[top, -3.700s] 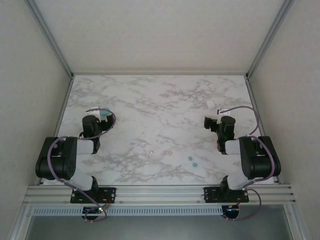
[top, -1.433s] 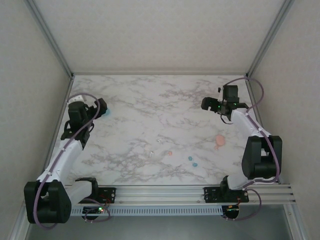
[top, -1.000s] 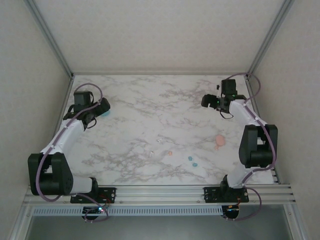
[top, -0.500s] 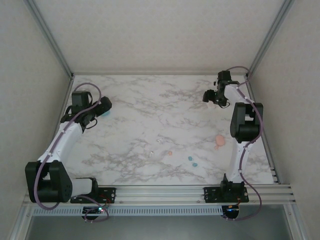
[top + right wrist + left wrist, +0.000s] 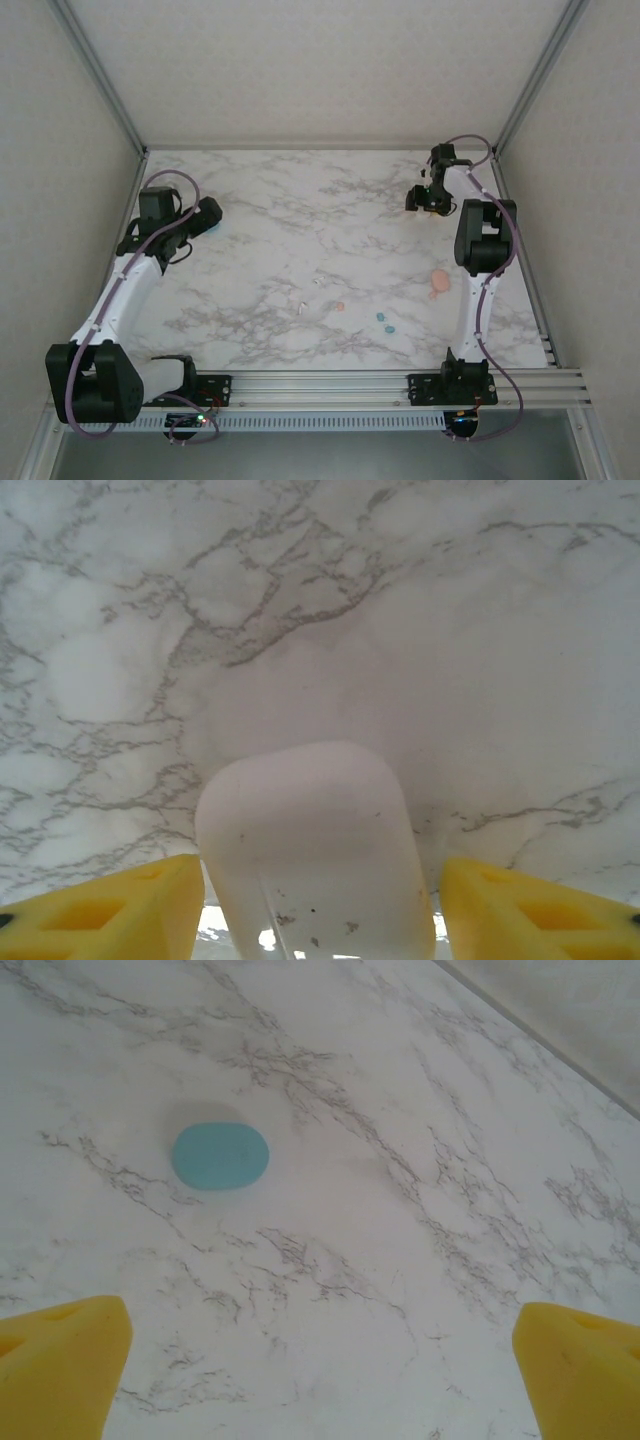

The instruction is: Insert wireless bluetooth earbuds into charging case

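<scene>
Soft, even light falls from above on the white, grey-veined marble tabletop (image 5: pixel 300 230). The overhead view is bright, with no hard shadows, only faint grey smudges beside the black-and-white robot arms (image 5: pixel 130 290). It is sharp, though the grey metal frame rails (image 5: pixel 100 75) splay outward at the edges (a wide lens). In the left wrist view, the teal oval plastic case (image 5: pixel 220 1156) is fairly crisp and ringed by a dim shadow, while the left arm's yellow finger pads (image 5: pixel 60 1365) blur at the near corners. In the right wrist view, the white rounded plastic case (image 5: pixel 310 850) is close and soft-focused, with white glints along its near edge and a pinkish-grey shadow beyond. The right arm's yellow finger pads (image 5: pixel 110 910) are out of focus.
</scene>
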